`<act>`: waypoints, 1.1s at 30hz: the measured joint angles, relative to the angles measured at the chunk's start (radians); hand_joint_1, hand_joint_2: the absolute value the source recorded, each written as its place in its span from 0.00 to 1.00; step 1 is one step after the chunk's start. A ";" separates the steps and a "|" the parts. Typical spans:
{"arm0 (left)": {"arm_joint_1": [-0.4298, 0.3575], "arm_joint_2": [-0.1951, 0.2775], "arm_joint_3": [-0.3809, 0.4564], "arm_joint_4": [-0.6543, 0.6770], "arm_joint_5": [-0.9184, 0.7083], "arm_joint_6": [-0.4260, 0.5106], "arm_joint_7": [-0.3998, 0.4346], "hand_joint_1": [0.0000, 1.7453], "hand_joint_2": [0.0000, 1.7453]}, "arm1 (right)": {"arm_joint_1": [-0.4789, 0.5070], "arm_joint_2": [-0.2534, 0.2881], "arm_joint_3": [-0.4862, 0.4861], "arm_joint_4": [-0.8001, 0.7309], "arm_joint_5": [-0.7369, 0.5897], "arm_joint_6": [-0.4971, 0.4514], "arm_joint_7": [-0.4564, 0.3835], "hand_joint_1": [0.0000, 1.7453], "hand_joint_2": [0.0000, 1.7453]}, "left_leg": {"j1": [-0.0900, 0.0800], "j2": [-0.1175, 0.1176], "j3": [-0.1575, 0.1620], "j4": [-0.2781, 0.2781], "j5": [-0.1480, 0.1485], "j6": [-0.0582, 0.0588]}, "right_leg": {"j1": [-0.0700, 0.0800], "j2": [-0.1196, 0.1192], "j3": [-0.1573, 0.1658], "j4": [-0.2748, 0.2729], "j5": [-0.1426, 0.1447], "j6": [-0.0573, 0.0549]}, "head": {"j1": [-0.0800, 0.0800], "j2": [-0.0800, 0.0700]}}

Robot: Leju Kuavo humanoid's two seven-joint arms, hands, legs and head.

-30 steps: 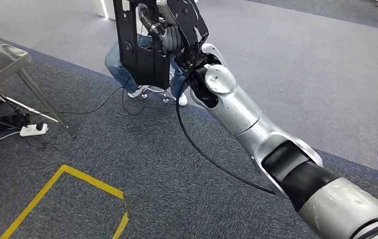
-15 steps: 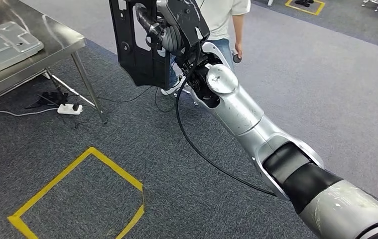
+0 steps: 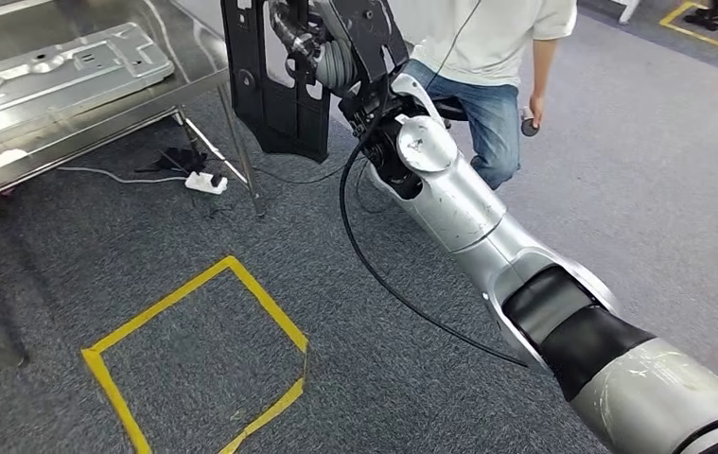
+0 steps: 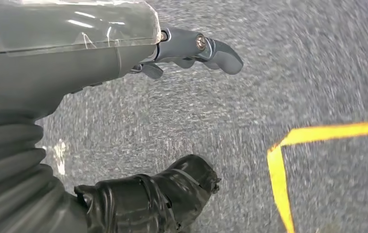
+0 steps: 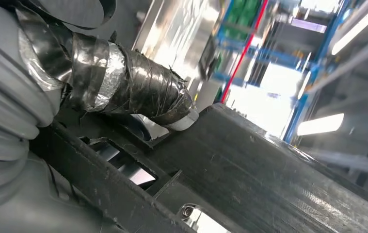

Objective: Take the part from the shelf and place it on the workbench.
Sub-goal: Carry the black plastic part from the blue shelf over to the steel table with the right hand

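Note:
My right hand (image 3: 322, 52) grips a flat black part (image 3: 274, 85) with cut-out windows and holds it upright, high in the head view. Up close in the right wrist view, the taped thumb (image 5: 138, 92) lies against the black part (image 5: 269, 170). The steel workbench (image 3: 161, 99) stands at the upper left, its near corner just left of the part. My left hand (image 4: 191, 46) hangs over the grey carpet with its fingers apart, holding nothing.
A silver sheet-metal panel (image 3: 52, 80) lies on the workbench. A white power strip (image 3: 205, 182) and cables lie under it. A person (image 3: 487, 57) in a white shirt and jeans sits right behind the part. Yellow tape (image 3: 194, 369) marks a square on the carpet.
The whole scene has shifted right as I turn left: the workbench is now closer and fuller in view. The part stays gripped in my right hand.

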 joint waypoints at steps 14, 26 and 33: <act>-0.001 0.003 0.000 0.000 0.003 0.002 0.007 0.00 1.00 | -0.003 -0.007 0.000 -0.001 0.009 0.000 0.010 1.00 1.00 | -0.002 -0.006 0.143 -0.261 0.110 0.041 | 0.001 -0.002 -0.069 0.193 -0.128 0.048 | 0.011 0.000; 0.009 0.004 0.000 0.000 0.006 -0.023 -0.011 0.00 1.00 | 0.003 -0.021 0.000 -0.001 0.017 -0.005 0.038 1.00 1.00 | 0.000 -0.098 0.126 -0.248 0.107 0.006 | -0.005 0.052 -0.017 0.027 -0.012 0.018 | 0.010 0.000; 0.000 0.012 0.000 0.001 0.032 -0.098 -0.032 0.00 1.00 | -0.024 -0.054 0.012 0.028 0.231 0.026 0.155 1.00 1.00 | -0.001 0.001 0.023 -0.001 0.005 -0.003 | -0.003 0.020 -0.014 0.021 -0.006 0.000 | 0.006 0.000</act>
